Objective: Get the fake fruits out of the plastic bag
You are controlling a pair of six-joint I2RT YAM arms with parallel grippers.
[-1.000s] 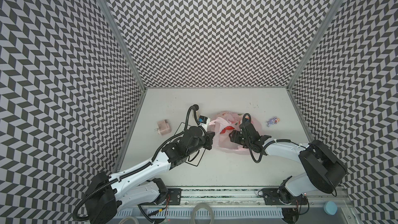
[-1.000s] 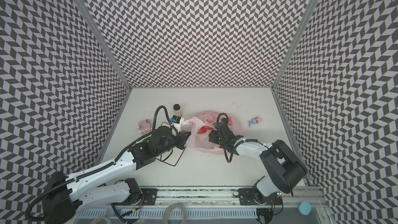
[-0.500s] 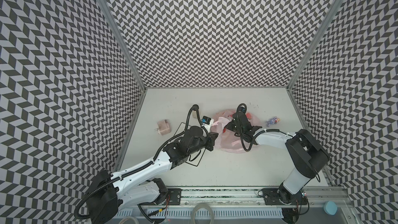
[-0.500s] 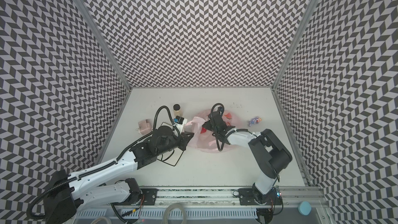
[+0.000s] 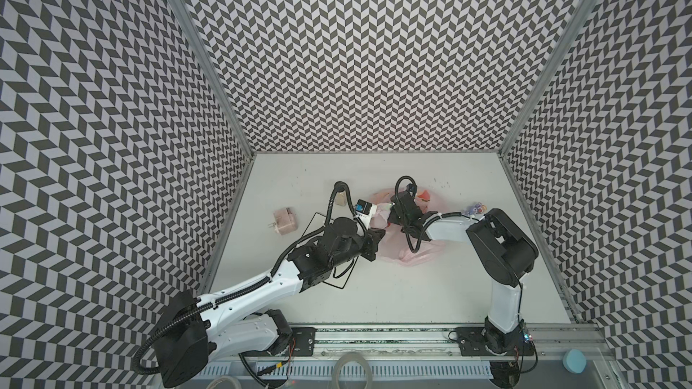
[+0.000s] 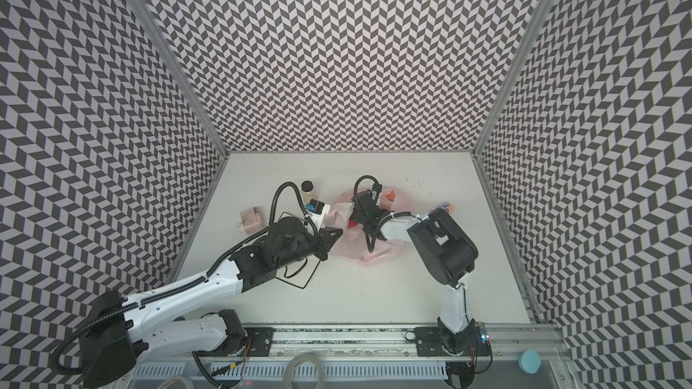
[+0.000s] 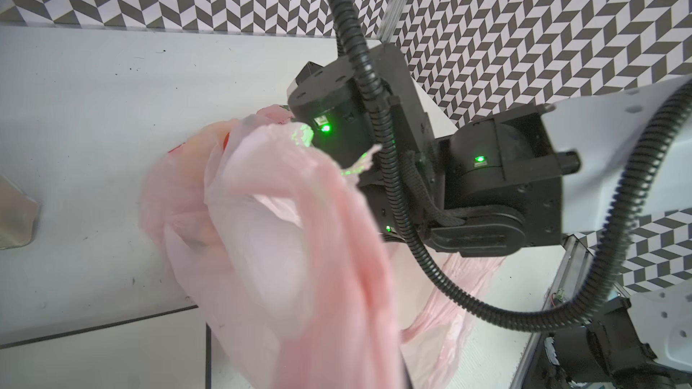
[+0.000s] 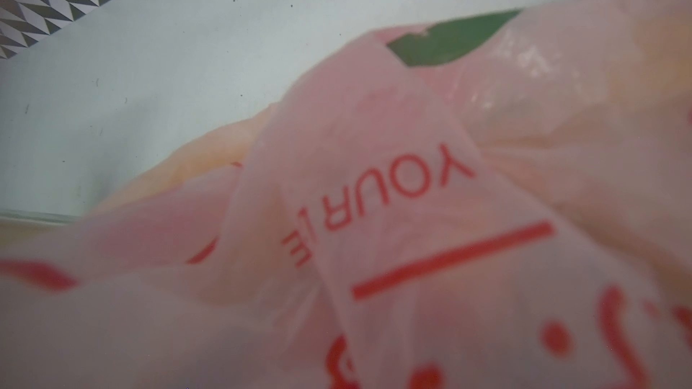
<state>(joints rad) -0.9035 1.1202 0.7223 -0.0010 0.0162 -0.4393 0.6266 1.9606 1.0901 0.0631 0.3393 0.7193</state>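
My walled work cell
Black-and-white chevron walls [image 5: 374, 50] close me in on three sides of a pale, evenly lit tabletop [image 5: 412, 293], a metal rail [image 5: 374, 342] along its near edge.

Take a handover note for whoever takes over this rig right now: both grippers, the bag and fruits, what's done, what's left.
Left gripper: shut, pinching the plastic bag at the edge nearest it, film pulled up.
Right gripper: over the bag's middle, pressed against the film; jaws hidden, state unclear.
Fake fruits: none visible outside the bag; red patches on the film could be fruit or print.
Done: bag gripped, its edge pulled up.
Left: take every fruit out.
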